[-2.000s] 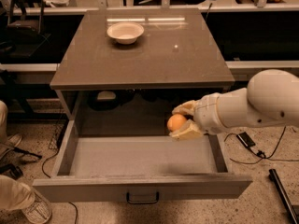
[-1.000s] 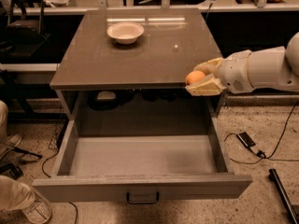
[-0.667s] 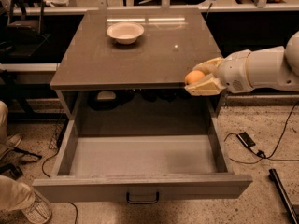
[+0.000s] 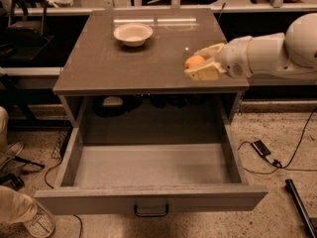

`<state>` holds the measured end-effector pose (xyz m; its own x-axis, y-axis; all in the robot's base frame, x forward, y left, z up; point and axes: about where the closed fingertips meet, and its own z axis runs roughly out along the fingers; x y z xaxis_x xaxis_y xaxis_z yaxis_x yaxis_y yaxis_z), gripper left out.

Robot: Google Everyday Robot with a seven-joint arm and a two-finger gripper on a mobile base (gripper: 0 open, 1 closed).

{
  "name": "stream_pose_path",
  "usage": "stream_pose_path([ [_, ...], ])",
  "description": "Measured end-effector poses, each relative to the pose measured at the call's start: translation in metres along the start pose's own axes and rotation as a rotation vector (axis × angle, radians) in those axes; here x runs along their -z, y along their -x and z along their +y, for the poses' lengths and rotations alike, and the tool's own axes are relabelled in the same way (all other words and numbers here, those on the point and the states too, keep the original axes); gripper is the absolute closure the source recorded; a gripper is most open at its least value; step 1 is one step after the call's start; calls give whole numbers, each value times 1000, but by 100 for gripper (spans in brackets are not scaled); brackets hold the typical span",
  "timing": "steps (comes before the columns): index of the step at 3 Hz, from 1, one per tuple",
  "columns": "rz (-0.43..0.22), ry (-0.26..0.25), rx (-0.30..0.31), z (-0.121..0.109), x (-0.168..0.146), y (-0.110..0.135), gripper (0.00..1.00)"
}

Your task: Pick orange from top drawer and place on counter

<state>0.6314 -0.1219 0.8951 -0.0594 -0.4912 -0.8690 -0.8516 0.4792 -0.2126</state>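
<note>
My gripper [image 4: 202,63] reaches in from the right and is shut on the orange [image 4: 194,61], a small round orange fruit. It holds the fruit just above the right front part of the counter [image 4: 148,53], a glossy grey-brown tabletop. Below, the top drawer [image 4: 148,165] is pulled fully open, with a flat grey floor and a dark front handle [image 4: 150,211]. Dark objects lie at the back of the drawer.
A shallow white bowl [image 4: 132,33] stands at the back left of the counter. My white arm [image 4: 277,51] spans the right side. Cables and a small dark device [image 4: 261,148] lie on the floor at right. A person's shoe [image 4: 39,221] is at lower left.
My gripper has lifted the orange out of the drawer, up past the counter edge, and moved it left and further in over the counter's right front part.
</note>
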Motion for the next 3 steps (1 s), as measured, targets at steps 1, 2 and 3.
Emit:
stream_pose_path([
  [1,2,-33,-50,-27,-29,7,100],
  [2,26,-93,-126,-57,-60,6,100],
  [3,31,-126,-197,-78,-84,3,100],
])
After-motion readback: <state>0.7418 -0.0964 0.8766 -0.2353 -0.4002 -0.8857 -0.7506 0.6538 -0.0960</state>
